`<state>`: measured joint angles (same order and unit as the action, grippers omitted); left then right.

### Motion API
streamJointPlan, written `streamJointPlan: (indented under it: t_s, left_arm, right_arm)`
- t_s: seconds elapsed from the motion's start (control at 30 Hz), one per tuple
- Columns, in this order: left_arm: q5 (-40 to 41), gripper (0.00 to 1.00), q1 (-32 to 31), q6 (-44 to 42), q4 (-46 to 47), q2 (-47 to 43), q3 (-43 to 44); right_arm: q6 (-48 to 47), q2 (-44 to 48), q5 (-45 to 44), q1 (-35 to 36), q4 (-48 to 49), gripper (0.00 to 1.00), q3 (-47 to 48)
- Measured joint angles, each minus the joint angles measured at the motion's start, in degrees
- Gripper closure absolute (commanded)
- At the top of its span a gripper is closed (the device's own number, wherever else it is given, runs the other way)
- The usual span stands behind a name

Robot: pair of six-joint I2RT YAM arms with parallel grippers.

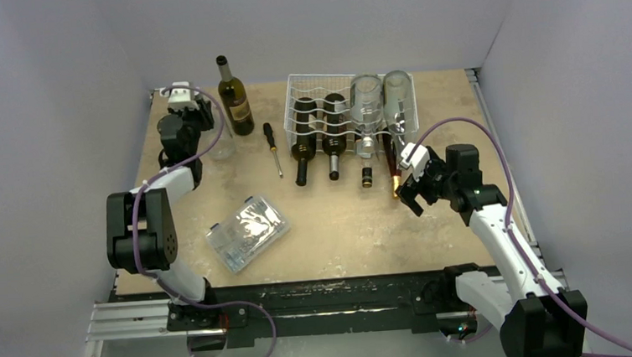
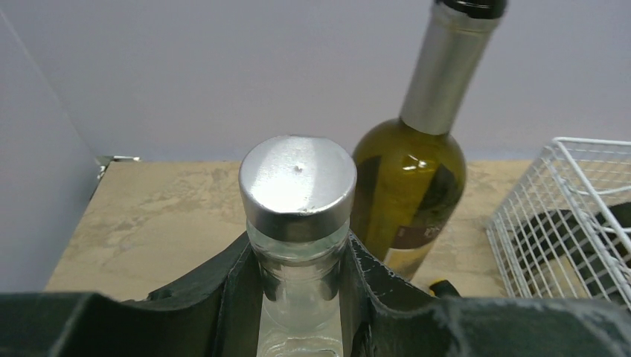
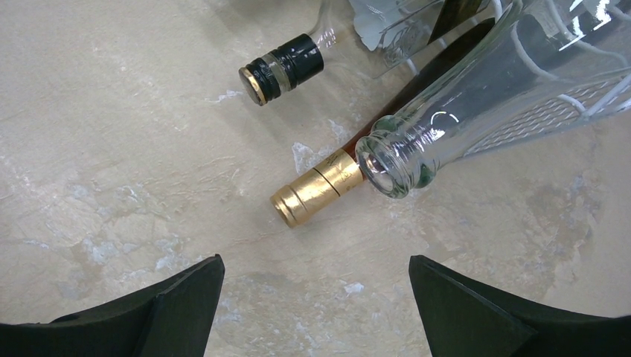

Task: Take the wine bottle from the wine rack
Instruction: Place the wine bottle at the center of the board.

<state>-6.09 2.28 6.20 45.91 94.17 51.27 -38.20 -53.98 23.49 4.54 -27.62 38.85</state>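
The white wire wine rack (image 1: 310, 86) stands at the back, right of centre, with several bottles lying in it, necks toward me. A bottle with a gold cap (image 1: 395, 177) pokes out at its front right. In the right wrist view the gold cap (image 3: 316, 187) lies on the table beside a clear bottle's open mouth (image 3: 391, 163). My right gripper (image 1: 410, 190) is open and empty just in front of the gold cap, which is ahead of its jaws (image 3: 316, 297). My left gripper (image 2: 301, 297) is shut on the neck of an upright clear bottle with a silver cap (image 2: 298, 186), at the back left (image 1: 199, 111).
An upright green wine bottle (image 1: 234, 96) stands right of the left gripper, also in the left wrist view (image 2: 409, 186). A screwdriver (image 1: 273, 148) lies left of the rack. A clear plastic parts box (image 1: 247, 231) lies front left. A black-capped bottle neck (image 3: 283, 68) sticks out of the rack.
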Motion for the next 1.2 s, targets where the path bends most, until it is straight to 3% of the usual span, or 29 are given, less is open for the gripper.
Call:
streamJointPlan:
  t_s: [0.47, 0.7, 0.87, 0.97, 1.1, 1.2]
  left_arm:
    - [5.42, 1.00, 1.07, -1.11, 0.33, 10.93, 10.51]
    - [5.53, 0.90, 1.07, -1.14, 1.11, 14.99, 13.70]
    - [5.53, 0.74, 1.09, -1.20, 2.12, 15.89, 14.21]
    - [5.53, 0.55, 1.09, -1.14, 2.51, 16.04, 14.21]
    - [5.46, 0.37, 1.07, -0.90, 6.12, 15.65, 14.08]
    - [5.51, 0.33, 1.09, -0.74, 9.20, 13.22, 13.40]
  right_arm:
    - [-0.42, -0.98, 0.02, 0.00, -0.22, 0.01, 0.00]
    - [-0.46, -1.38, 0.04, 0.00, -0.33, 0.01, 0.00]
    - [-0.57, -1.53, 0.07, 0.00, -0.63, 0.01, 0.00]
    - [-0.66, -1.53, 0.07, 0.00, -0.68, 0.01, 0.00]
    - [-0.81, -1.53, 0.11, 0.00, -0.72, 0.01, 0.00]
    - [-0.83, -1.51, 0.17, 0.00, -0.79, 0.01, 0.00]
